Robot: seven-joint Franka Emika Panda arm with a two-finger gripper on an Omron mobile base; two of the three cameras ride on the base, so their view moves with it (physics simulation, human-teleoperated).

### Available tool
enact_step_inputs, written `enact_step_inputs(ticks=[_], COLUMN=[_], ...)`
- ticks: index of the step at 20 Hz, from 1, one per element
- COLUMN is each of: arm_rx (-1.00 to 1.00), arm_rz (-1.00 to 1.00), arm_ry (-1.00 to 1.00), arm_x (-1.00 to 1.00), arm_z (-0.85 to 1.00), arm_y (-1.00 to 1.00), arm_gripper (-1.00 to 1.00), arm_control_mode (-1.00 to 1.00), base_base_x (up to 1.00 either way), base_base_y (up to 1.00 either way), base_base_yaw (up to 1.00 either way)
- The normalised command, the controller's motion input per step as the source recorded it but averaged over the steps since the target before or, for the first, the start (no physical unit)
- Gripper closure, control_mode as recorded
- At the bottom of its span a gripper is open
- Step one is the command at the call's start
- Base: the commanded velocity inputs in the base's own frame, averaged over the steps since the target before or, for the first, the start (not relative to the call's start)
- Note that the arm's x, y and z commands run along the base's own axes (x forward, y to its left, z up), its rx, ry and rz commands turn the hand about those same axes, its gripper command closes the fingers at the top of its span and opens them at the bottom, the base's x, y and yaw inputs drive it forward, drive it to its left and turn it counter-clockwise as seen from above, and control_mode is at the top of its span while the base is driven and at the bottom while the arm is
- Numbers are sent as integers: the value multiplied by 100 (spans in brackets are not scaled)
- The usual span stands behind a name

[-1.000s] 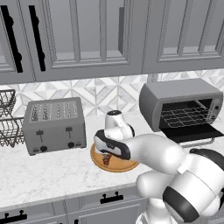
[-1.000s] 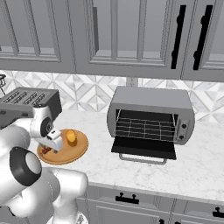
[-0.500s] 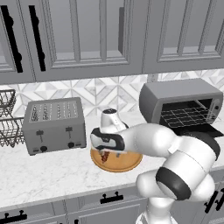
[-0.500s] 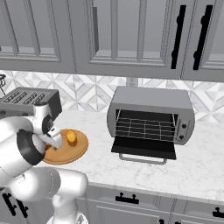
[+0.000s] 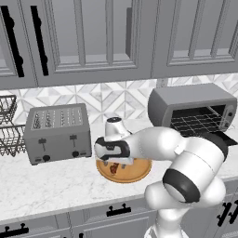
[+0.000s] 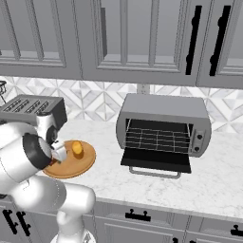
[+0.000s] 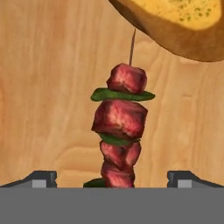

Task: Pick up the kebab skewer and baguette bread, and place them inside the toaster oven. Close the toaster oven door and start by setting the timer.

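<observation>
directly below: kebab skewer (image 7: 120,131), end effector (image 7: 112,178) agape

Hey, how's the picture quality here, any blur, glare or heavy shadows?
Hand view: sharp, evenly lit; the red-meat kebab skewer casts almost no shadow on the round wooden board. Left base view: flat light, no glare. Right base view: the grey metal toaster oven interior is dim.

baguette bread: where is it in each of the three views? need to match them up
Left base view: hidden behind the arm, over the round wooden board.
Right base view: baguette bread on the board's middle, left of the toaster oven.
Hand view: top right corner, just past the kebab skewer tip.
Shared landmark: the board.
</observation>
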Motion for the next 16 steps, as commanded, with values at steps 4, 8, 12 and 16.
enact_step_inputs(ticks=[4,8,12,16], arm_rx=[0,0,0,0], arm_rz=[-1,-1,0,0], arm_ry=[-2,-1,1,-2], arm_x=[2,0,0,-17], arm_z=[-42,-30,0,0], arm_y=[0,0,0,-2], arm_gripper=[-100,100,100,100], arm_control_mode=[-100,-100,-100,-100], base_base_x=[0,0,0,0], base_base_y=[0,0,0,0], base_base_yaw=[0,0,0,0])
